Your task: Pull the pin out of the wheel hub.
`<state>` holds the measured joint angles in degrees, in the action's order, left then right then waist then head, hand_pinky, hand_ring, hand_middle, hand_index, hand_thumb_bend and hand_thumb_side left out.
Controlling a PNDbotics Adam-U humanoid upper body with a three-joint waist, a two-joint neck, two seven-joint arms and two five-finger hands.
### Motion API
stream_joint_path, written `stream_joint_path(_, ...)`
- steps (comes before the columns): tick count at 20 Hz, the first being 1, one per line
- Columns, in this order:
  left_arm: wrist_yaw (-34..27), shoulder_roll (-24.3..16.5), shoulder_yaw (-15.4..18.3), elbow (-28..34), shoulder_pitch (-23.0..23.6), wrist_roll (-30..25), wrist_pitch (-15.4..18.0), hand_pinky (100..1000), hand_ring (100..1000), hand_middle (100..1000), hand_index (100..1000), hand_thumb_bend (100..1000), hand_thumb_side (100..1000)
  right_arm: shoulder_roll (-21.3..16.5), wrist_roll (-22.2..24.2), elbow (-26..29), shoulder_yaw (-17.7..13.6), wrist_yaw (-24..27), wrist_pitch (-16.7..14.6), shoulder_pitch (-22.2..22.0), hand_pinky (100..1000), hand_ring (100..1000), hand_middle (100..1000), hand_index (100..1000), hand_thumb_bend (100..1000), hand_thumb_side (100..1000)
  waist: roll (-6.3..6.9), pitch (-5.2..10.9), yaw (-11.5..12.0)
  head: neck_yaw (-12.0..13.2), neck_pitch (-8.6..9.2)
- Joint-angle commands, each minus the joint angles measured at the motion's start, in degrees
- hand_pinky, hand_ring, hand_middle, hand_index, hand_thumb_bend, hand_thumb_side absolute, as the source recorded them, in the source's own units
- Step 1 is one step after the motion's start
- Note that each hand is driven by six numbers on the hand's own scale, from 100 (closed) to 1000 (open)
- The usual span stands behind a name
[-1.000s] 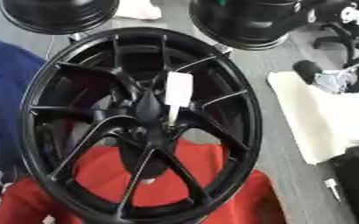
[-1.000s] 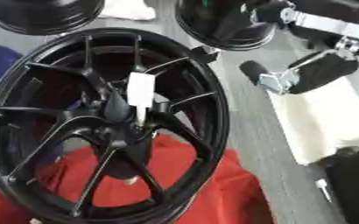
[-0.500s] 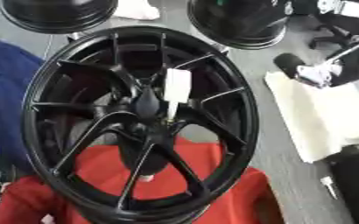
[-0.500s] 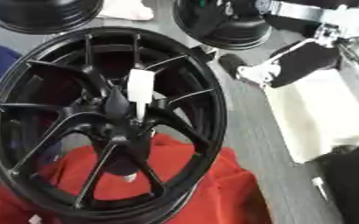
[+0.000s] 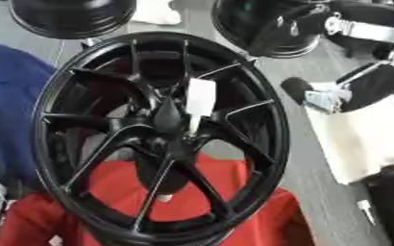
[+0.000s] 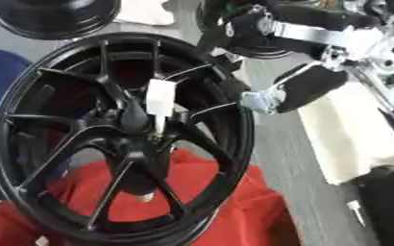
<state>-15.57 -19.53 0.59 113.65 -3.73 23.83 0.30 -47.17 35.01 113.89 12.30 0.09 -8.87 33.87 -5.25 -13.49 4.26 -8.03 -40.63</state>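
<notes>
A large black wheel hub (image 5: 163, 139) is seen lying across most of the grey tabletop (image 5: 318, 192), its rim reaching close to the lower edge of the view and its near part resting on a red cloth (image 5: 116, 202). The spokes run from the rim to a raised centre. A blue cloth (image 5: 11, 110) is found at the left, just beside or partly under the rim. At the far edge two more black wheels are placed, one at the upper left (image 5: 70, 17) and one at the upper middle (image 5: 267, 26); the latter lies just beside the hub's far rim. A cream cloth (image 5: 364, 139) is spread on the right, apart from the hub, with a strip of bare grey surface between them.

The right arm (image 6: 318, 33), black with silver joints, is brought in from the upper right. The right hand (image 6: 276, 93) is held above the hub's right rim, well short of the centre; whether its fingers are spread or curled cannot be told, and nothing is seen held in it.

The pin (image 6: 159, 101), a white piece with a thin stem below, is seen standing at the centre of the hub, between the spokes. A small white object (image 6: 352, 207) lies on the grey surface at the lower right.
</notes>
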Motion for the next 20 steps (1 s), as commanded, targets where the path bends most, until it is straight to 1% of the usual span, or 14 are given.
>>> stream_joint_path(1,0.2,-0.3,0.5,0.9,0.0,0.1,-0.4,614,749,623,691,100,794,-0.3,0.6,0.7,0.0,-0.7,0.2,1.2,859,838,788,836,100,349,0.23,0.9,-0.2,0.3,0.65)
stream_joint_path(6,0.2,-0.1,0.6,0.9,0.1,0.3,-0.8,614,749,623,691,100,794,0.8,1.0,0.7,1.0,-3.6,2.3,1.5,865,848,798,850,100,385,0.09,0.86,0.0,0.2,0.73)
stream_joint_path(7,0.3,-0.1,0.6,0.9,0.0,0.3,-0.8,614,750,624,691,100,795,1.0,0.9,0.7,1.2,-4.1,2.8,1.6,867,853,803,855,100,386,0.03,0.85,0.1,0.1,0.76)
stream_joint_path(8,0.3,0.0,0.6,0.9,0.0,0.2,-0.9,615,750,624,692,100,796,1.2,0.9,0.7,1.5,-4.6,3.1,1.6,871,857,806,861,100,360,-0.02,0.83,0.2,0.1,0.77)
stream_joint_path(9,0.3,0.0,0.6,0.9,0.0,0.2,-0.9,616,750,624,692,100,796,1.3,0.8,0.7,1.8,-5.3,3.5,1.6,873,862,810,866,100,398,-0.06,0.79,0.3,0.0,0.73)
stream_joint_path(10,0.4,0.1,0.6,0.9,0.0,0.2,-1.0,619,751,624,692,100,797,1.5,0.8,0.7,2.1,-5.9,3.8,1.6,875,865,812,876,100,394,-0.11,0.76,0.4,0.0,0.67)
stream_joint_path(16,0.1,0.3,0.4,0.9,-0.2,0.0,-1.4,627,751,624,691,100,799,2.2,0.3,0.7,3.6,-10.0,5.7,2.3,892,897,840,903,100,449,-0.54,0.59,1.3,-0.5,0.04)
stream_joint_path(18,0.0,0.4,0.4,0.9,-0.3,0.0,-1.6,628,751,623,690,100,800,2.4,0.0,0.7,3.9,-11.1,6.4,2.7,895,902,844,907,100,431,-0.69,0.61,1.5,-0.7,-0.21)
stream_joint_path(20,-0.1,0.4,0.4,0.9,-0.3,0.0,-1.7,628,750,622,689,100,801,2.5,-0.2,0.7,4.2,-12.0,7.1,2.9,902,914,853,917,100,387,-0.89,0.75,1.7,-0.9,-0.52)
